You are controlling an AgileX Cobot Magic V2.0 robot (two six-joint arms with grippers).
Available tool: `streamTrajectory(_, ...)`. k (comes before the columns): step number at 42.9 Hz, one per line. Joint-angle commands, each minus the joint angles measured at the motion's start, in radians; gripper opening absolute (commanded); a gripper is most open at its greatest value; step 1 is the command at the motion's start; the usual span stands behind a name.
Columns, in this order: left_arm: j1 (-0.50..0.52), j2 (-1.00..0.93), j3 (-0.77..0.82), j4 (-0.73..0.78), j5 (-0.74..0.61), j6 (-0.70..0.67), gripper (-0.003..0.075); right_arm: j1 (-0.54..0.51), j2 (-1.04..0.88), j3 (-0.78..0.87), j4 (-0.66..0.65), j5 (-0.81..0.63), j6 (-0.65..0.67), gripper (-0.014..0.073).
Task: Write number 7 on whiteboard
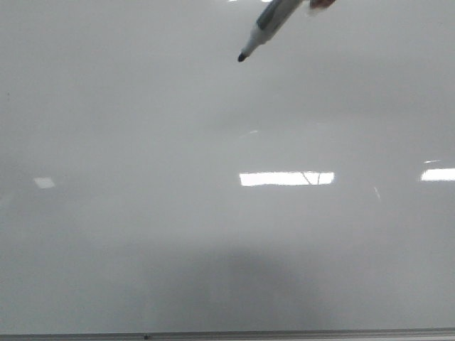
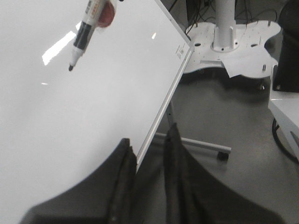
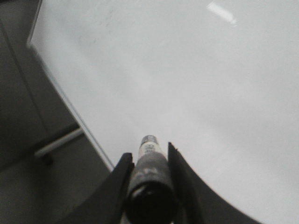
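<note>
The whiteboard (image 1: 142, 142) fills the front view, glossy pale grey, with a thin grey frame strip (image 1: 284, 332) along its lower edge. No number 7 shows on it in any view. My right gripper (image 3: 148, 150) is shut on a marker (image 3: 150, 168). In the front view that marker (image 1: 274, 25) comes in from the top, and its black tip (image 1: 242, 57) hangs at the board's upper middle. Whether the tip touches the surface I cannot tell. My left gripper (image 2: 149, 149) hangs beside the whiteboard's (image 2: 93, 116) side edge, its fingers slightly apart with nothing between them.
Bright rectangular light reflections (image 1: 286, 178) lie across the board. Beyond its edge stand the white base of a stand (image 2: 233, 42), a grey floor bar with a caster (image 2: 205, 147), and a pale table corner (image 2: 285, 112).
</note>
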Motion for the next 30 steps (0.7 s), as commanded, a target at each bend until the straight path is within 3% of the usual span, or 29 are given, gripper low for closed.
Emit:
streamTrajectory(1, 0.000, -0.082, 0.016, 0.004, -0.073, -0.045, 0.0018, -0.008, -0.053, 0.075, 0.109, -0.242, 0.006, -0.0060)
streamTrajectory(3, 0.000, -0.131, 0.034, 0.004, -0.071, -0.045, -0.0020, -0.008, -0.056, 0.108, 0.133, -0.292, 0.006, -0.0060)
streamTrajectory(16, 0.000, -0.227, 0.061, -0.011, -0.069, -0.045, -0.0020, -0.008, -0.004, 0.119, 0.180, -0.301, 0.006, -0.0060)
streamTrajectory(30, 0.000, -0.227, 0.061, -0.011, -0.069, -0.045, -0.0020, 0.030, 0.365, -0.147, 0.184, -0.258, -0.002, -0.0060)
